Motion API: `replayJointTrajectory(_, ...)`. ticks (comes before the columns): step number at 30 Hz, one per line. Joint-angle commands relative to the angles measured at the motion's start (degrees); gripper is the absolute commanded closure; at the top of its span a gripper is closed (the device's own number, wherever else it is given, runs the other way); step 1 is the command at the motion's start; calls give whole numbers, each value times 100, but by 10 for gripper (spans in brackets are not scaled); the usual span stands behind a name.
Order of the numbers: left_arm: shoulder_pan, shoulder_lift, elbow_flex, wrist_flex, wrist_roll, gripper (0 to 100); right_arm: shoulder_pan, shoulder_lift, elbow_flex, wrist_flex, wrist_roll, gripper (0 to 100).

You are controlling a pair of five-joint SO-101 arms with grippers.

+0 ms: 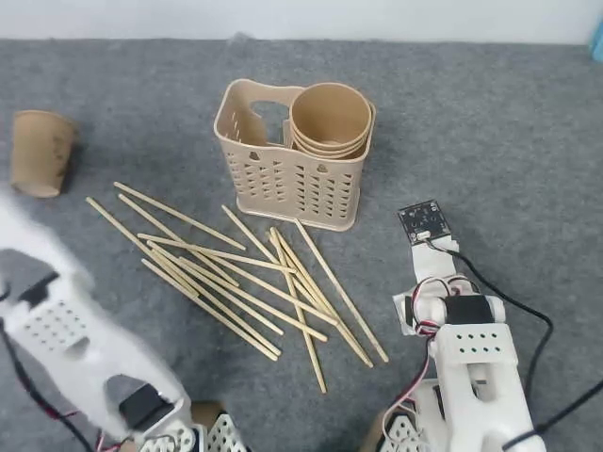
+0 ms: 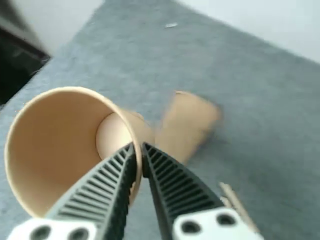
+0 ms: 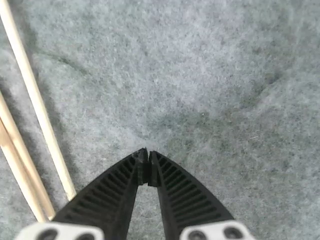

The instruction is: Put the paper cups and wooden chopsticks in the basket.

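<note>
While a stack of tan paper cups [image 1: 330, 118] sits nested in one compartment of the beige slotted plastic basket [image 1: 283, 179], toward the far edge of the grey felt-covered desk [image 1: 490, 122], the black ribbed left pincer [image 2: 138, 147] is clamped on the rim of a separate tan paper cup [image 2: 50, 145]. One jaw is inside the mouth and the other against the outer wall. That cup is held near the desk's left edge, and whether it is off the surface cannot be told. Just beyond it a loose tan paper cup [image 2: 192, 122] lies on its side on the felt, well apart from the basket.

Long pale wooden chopsticks [image 1: 236, 278] lie crisscrossed across the middle of the desk in front of the basket. None can be seen inside it, and its other compartment looks empty.

The black ribbed right pincer [image 3: 148, 165] hangs over bare felt beside the nearest chopsticks, its tips pressed together on nothing.

By this showing the job is under halfway done: several cups are stowed and one is in hand. One cup and the whole scatter of chopsticks are left to collect.
</note>
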Motion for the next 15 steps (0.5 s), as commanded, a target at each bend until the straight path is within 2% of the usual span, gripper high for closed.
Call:
replayJointTrajectory(1,949,-1749,1305,193,308,988,-57,31,0,-66,53,990)
replayJointTrajectory(7,2716,-3244,2413,149,826,988,-57,31,0,-75,53,990)
replayJointTrajectory(12,4369,-3569,2422,-141,1442,988,-57,31,0,-75,53,990)
replayJointTrajectory(15,5108,-3569,2422,-536,1679,988,-57,31,0,-84,53,990)
